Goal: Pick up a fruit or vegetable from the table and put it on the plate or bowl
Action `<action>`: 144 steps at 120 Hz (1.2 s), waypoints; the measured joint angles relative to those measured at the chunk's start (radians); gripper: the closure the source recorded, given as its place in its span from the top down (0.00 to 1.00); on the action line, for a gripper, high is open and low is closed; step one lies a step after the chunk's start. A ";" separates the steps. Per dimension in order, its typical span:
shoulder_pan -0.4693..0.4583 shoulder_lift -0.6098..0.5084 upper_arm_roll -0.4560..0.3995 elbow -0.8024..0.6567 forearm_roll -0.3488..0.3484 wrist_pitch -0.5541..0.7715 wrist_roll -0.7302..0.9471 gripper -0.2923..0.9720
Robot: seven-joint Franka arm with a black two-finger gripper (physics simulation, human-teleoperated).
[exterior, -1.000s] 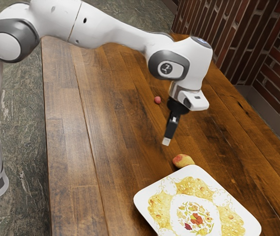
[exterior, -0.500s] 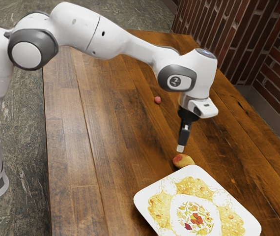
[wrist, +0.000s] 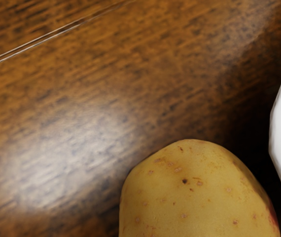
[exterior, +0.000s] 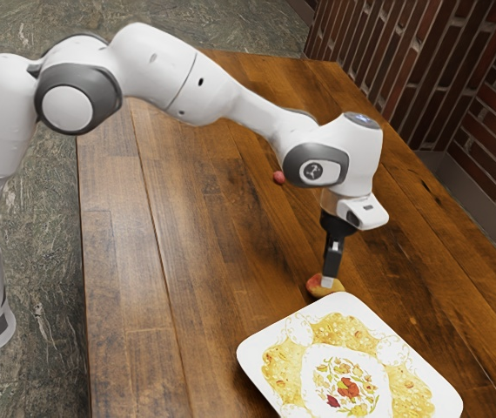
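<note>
Pincer: the pincer [exterior: 328, 273] is right down at the worktop, pointing steeply downward, its tip at the potato's upper side. It is seen edge-on from this side, so spread or pressed together, I cannot tell.
Potato: the potato [exterior: 333, 286] lies on the wood directly under the hand. From the wrist camera it [wrist: 194, 192] looms large and close: yellow skin, brown specks, a reddish blush at one end.
Plate: the plate [exterior: 265, 347], a squarish white one with a yellow floral pattern, sits on the worktop just beside the potato, toward the near edge. Its far corner almost meets the potato, and nothing lies on it.
Arm: the white arm [exterior: 231, 96] reaches in from the exterior view's left, across the boards, and bends down at the wrist.
Worktop: the worktop [exterior: 187, 261] is dark brown wooden planks with a glossy grain.
Small red fruit: a small red fruit [exterior: 278, 177] sits farther back on the wood, well apart from the plate and partly tucked behind the arm.
Surroundings: a brick wall [exterior: 457, 70] stands at the exterior view's right, with a stone floor [exterior: 39, 218] at its left.
</note>
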 joint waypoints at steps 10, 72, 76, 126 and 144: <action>-0.001 0.006 -0.001 0.000 -0.002 0.008 0.001 0.77; -0.007 0.021 -0.013 -0.009 -0.008 0.018 0.014 0.77; -0.007 0.023 -0.013 -0.010 -0.008 0.018 0.015 0.77; -0.008 0.026 -0.013 -0.012 -0.018 0.024 0.015 0.47; -0.008 0.024 -0.013 -0.012 -0.012 0.027 0.006 0.45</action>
